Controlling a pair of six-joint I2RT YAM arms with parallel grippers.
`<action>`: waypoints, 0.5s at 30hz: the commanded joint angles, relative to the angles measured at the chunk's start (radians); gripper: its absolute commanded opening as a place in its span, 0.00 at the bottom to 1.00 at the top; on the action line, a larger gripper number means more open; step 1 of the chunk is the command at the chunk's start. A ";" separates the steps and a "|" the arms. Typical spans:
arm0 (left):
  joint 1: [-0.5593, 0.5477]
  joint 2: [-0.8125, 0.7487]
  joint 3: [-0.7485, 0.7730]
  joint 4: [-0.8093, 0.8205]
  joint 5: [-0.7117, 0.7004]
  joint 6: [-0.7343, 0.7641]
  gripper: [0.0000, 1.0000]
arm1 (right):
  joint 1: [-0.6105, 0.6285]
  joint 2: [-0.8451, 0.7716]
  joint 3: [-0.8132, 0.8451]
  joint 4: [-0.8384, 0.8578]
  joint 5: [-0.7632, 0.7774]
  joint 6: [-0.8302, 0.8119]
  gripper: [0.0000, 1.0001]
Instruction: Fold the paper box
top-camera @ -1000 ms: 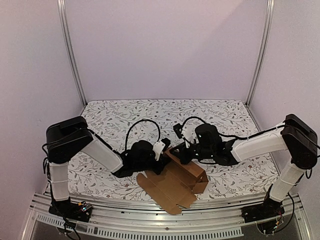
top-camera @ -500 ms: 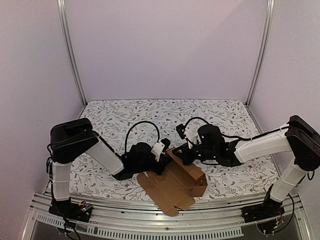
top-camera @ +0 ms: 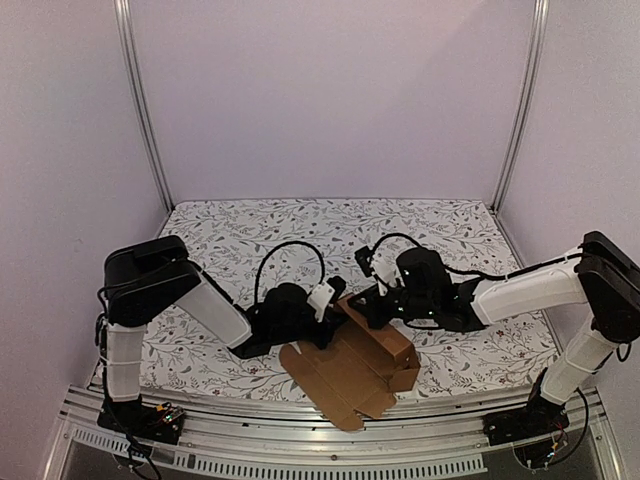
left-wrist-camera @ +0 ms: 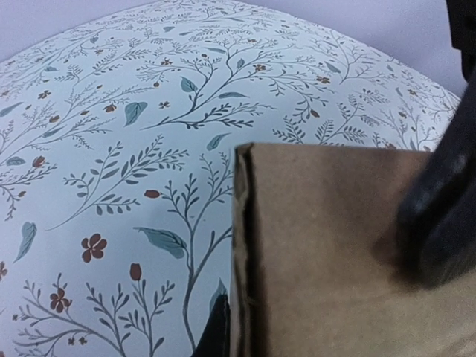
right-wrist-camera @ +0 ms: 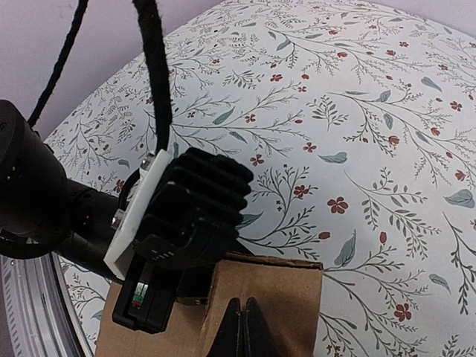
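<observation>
A floral-patterned table cover (top-camera: 300, 225) spreads under pale walls, and the paper box (top-camera: 360, 365) lies on it at the near edge, half-formed, with flat flaps spread toward the front rail. The left gripper (top-camera: 335, 300) is clenched on the box's upright far-left wall. The right gripper (right-wrist-camera: 240, 327), its jaws pressed together, rests against that same wall's top edge.

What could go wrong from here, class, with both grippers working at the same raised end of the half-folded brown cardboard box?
1. The left gripper and right gripper meet at one corner of the brown corrugated cardboard box; they could collide.
2. The right gripper only presses against a thin wall edge, which may crease or slip free.
3. The unfolded flaps overhang the patterned table's near edge and might snag.
</observation>
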 commanded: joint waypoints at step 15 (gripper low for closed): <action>-0.026 -0.217 0.009 -0.376 -0.235 -0.127 0.00 | -0.054 -0.258 0.132 -0.490 0.121 0.033 0.43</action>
